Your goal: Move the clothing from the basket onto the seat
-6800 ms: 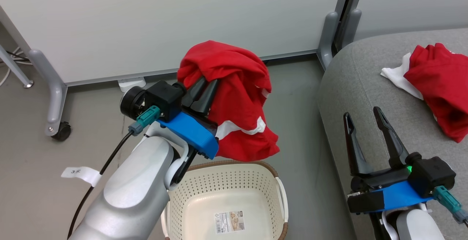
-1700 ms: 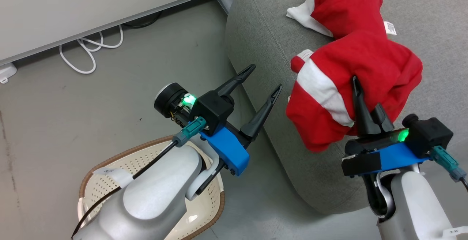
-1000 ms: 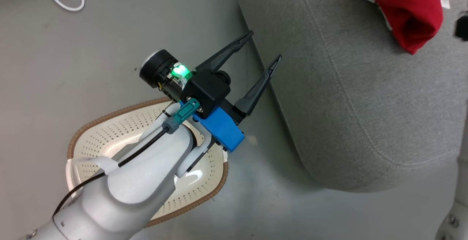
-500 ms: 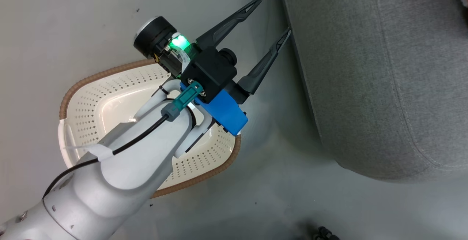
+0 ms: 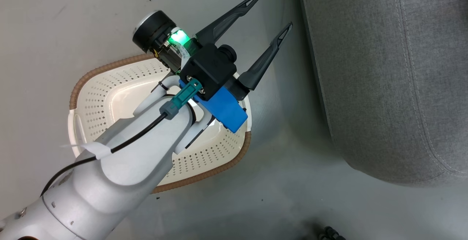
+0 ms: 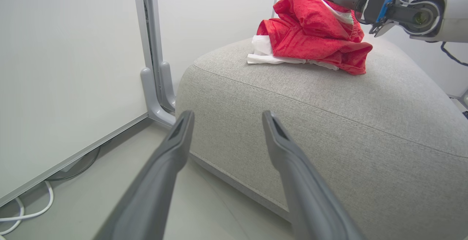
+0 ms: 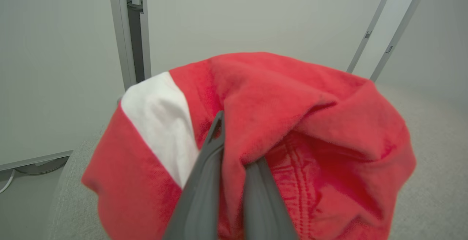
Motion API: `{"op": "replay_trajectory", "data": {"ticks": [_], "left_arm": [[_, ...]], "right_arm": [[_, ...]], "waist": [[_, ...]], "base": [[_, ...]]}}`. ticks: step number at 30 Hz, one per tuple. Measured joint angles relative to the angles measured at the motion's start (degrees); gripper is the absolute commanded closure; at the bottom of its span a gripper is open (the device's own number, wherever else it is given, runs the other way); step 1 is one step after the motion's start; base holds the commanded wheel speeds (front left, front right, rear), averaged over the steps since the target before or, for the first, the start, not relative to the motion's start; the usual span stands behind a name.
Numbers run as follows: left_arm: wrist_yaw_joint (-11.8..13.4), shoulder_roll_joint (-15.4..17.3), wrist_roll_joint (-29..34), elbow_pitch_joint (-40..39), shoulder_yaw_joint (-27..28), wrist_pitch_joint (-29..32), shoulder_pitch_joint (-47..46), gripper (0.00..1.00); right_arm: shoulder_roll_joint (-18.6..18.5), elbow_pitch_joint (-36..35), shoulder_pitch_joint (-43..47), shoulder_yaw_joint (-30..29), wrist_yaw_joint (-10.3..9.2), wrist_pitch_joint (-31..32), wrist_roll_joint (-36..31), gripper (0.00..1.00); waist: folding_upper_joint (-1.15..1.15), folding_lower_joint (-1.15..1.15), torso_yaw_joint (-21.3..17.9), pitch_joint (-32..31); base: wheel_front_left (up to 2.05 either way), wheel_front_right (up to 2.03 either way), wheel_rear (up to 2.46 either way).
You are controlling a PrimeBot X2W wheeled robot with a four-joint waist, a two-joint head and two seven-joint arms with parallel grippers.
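Two garments, one basket and one seat, listed by size.

1. Floor (image 5: 55,20): grey and smooth. An open strip of it runs between the basket and the seat.
2. Wall panel (image 6: 65,68): pale, with a grey post (image 6: 155,75) standing just beside the seat's far corner.
3. Seat (image 5: 384,68): grey upholstery with a rounded edge and a double seam along it. There is a broad stretch of cushion on the near side.
4. Basket (image 5: 86,82): on the floor beside the seat, apart from it. It has a brown rim and perforated cream walls, and the left forearm crosses above it.
5. Clothing (image 6: 310,42): a red heap with white trim at the seat's far end. The lower part rests on the cushion, and the upper garment is gathered up by the right gripper (image 7: 234,148).
6. Left gripper (image 5: 275,9): released, fingers spread wide. It hangs over the floor strip, tips near the seat's edge and not touching it.
7. Right gripper: clenched on a fold of the red garment, with a white stripe just beside one finger.
8. Cable (image 6: 22,214): white, looped on the floor below the panel.
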Motion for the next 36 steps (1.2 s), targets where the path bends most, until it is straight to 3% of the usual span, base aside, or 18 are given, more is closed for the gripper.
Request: {"op": "replay_trajectory", "data": {"ticks": [2, 4, 5, 13, 23, 28, 36], "left_arm": [[0.01, -0.03, -0.09, 0.26, -0.03, -0.10, -0.03, 0.00], [0.09, -0.08, -0.31, 0.69, -0.12, -0.57, -0.02, 0.00], [0.16, -0.16, -0.41, 0.88, -0.14, -0.79, 0.01, 0.00], [0.92, -1.46, -1.71, 2.78, 0.41, -3.25, 2.39, 0.00], [3.19, -2.08, -3.52, 3.93, 4.08, -4.74, 8.62, 0.00], [5.16, -2.31, -2.96, 1.76, 9.20, -4.82, 14.14, 0.00], [5.79, -2.60, 0.08, -0.88, 18.42, -4.86, 25.07, 0.00]], "right_arm": [[0.01, 0.08, 0.56, 0.18, 0.00, 0.00, 0.03, 1.00], [0.02, 0.04, 1.33, 0.10, 0.00, 0.00, 0.02, 0.24], [0.04, -0.11, 1.74, -0.11, 0.00, 0.01, -0.01, 0.00], [2.07, -3.65, 10.61, -1.46, 0.00, 0.01, -2.20, 0.00], [7.33, -12.99, 23.89, -1.96, 0.00, 0.01, -4.24, 0.00], [8.94, -17.58, 29.69, -0.20, -0.01, 0.00, -4.57, 0.00], [12.06, -22.54, 36.84, 7.04, 0.00, 0.00, -4.54, 0.00]], "waist": [[0.00, 0.00, 0.12, -0.21], [0.00, 0.00, 0.21, -0.73], [0.00, 0.00, 0.24, -1.09], [0.00, -0.01, 0.41, -6.21], [0.00, -0.01, 0.80, -14.44], [0.00, -0.01, 1.86, -18.86], [0.00, -0.02, 4.91, -25.72]], "base": [[0.00, 0.00, 0.00], [0.00, 0.00, 0.00], [0.00, 0.00, 0.00], [0.00, 0.00, 0.00], [0.00, 0.00, 0.00], [0.00, 0.00, 0.00], [0.00, 0.00, 0.00]]}}
